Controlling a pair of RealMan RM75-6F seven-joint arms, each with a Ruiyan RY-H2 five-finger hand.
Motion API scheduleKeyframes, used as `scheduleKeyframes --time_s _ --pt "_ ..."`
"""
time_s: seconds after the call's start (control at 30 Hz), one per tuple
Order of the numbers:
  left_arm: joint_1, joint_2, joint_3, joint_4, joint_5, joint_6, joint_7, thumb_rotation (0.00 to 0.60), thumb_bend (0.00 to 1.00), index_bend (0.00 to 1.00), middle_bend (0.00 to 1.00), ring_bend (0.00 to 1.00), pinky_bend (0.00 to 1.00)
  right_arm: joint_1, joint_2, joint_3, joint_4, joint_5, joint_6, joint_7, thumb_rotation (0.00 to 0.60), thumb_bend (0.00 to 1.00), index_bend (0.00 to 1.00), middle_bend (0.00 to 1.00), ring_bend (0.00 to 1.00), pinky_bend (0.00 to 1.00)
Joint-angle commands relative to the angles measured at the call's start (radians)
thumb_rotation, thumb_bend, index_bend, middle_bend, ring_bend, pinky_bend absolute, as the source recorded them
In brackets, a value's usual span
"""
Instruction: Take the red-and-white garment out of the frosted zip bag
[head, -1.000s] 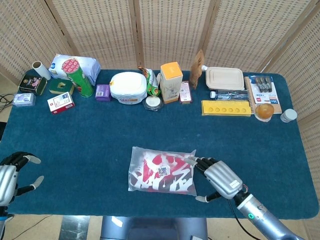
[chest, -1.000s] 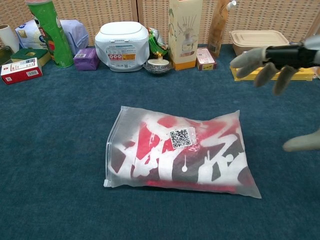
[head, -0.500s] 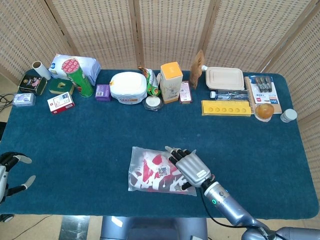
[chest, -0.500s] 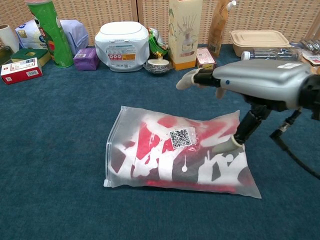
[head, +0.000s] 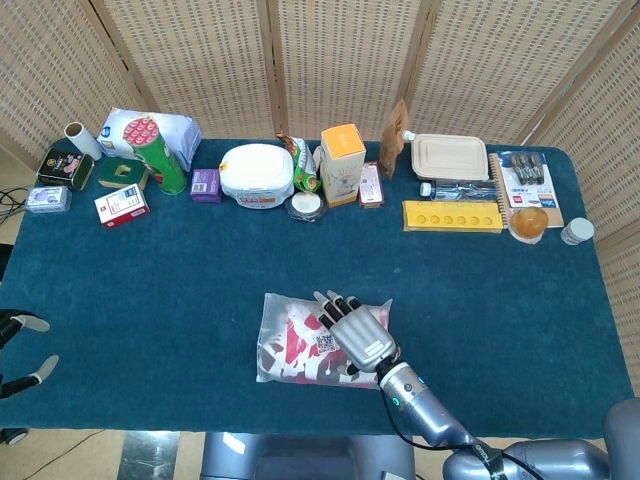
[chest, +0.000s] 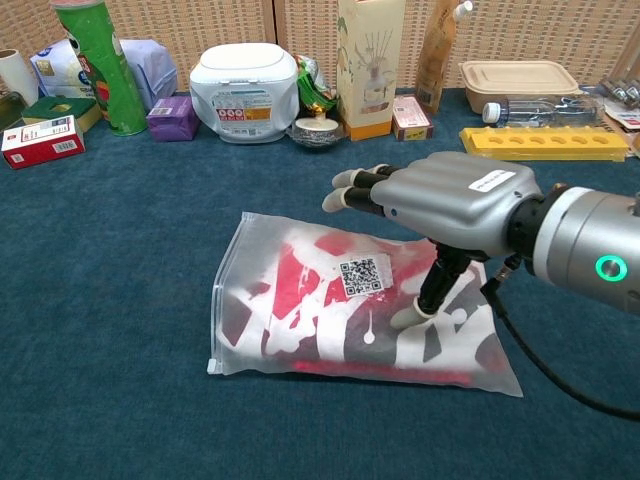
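Observation:
The frosted zip bag (head: 288, 342) (chest: 300, 310) lies flat near the table's front edge, with its zip edge on the left. The red-and-white garment (chest: 290, 285) with black patches shows through it, under a QR label (chest: 362, 274). My right hand (head: 355, 334) (chest: 445, 205) hovers palm-down over the bag's right half with its fingers spread and holds nothing. Its thumb tip (chest: 412, 316) touches the bag's top. Only two spread fingertips of my left hand (head: 28, 348) show at the far left edge, off the table and holding nothing.
A row of goods lines the back of the blue table (head: 150, 280): a green can (head: 160, 155), a white tub (head: 257, 175), an orange-topped carton (head: 342, 160), a yellow tray (head: 452, 216), a beige lunch box (head: 450, 157) and a jar (head: 529, 222).
My right hand has moved left from beside the bag's right end to over the bag, and its thumb has come down onto it. My left hand has drawn back towards the lower left edge.

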Motion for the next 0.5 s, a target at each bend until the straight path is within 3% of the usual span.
scheduleKeyframes --time_s 0.03,0.23,0.5 --pt "0.004 0.003 0.002 0.000 0.002 0.005 -0.001 0.600 0.22 0.44 0.38 0.26 0.26 0.013 -0.053 -0.026 0.074 -0.044 0.030 -0.026 0.459 0.00 0.00 0.00 0.05 0.18" --pt "0.012 0.008 0.006 -0.005 0.009 0.015 -0.003 0.600 0.22 0.44 0.38 0.26 0.26 0.029 -0.104 -0.033 0.179 -0.088 0.038 -0.028 0.459 0.00 0.00 0.00 0.02 0.14" --pt "0.017 0.008 0.007 -0.003 0.006 0.018 -0.007 0.600 0.22 0.44 0.38 0.26 0.26 0.070 -0.107 0.001 0.261 -0.115 0.021 -0.030 0.459 0.00 0.00 0.00 0.02 0.12"
